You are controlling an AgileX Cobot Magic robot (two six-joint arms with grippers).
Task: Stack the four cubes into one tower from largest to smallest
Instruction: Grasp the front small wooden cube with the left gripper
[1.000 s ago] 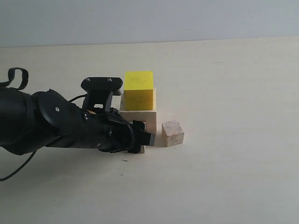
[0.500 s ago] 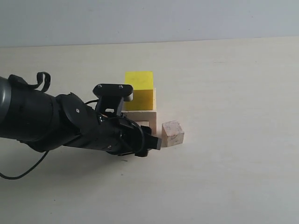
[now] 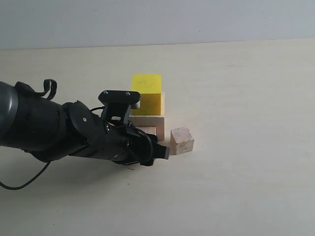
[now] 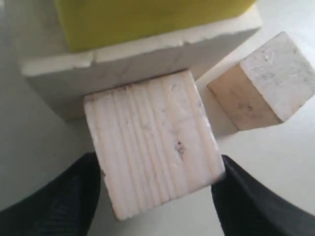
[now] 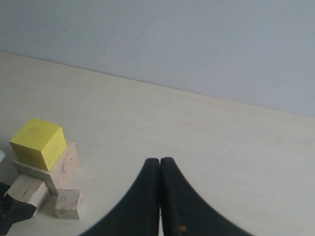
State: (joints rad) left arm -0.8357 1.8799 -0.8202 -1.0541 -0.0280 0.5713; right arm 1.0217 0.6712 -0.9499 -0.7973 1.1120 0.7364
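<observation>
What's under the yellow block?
The yellow cube sits on the large pale wooden cube. Part of that cube's front is covered by the medium wooden cube and the left gripper.

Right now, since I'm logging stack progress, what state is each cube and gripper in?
large pale cube: base of the stack.
yellow cube: stacked on the large pale cube.
medium pale cube: unstacked, against the large pale cube's side.
small pale cube: lying apart, unstacked.
left gripper: flanking the medium pale cube; grip unclear.
right gripper: shut, empty, away from the cubes.
</observation>
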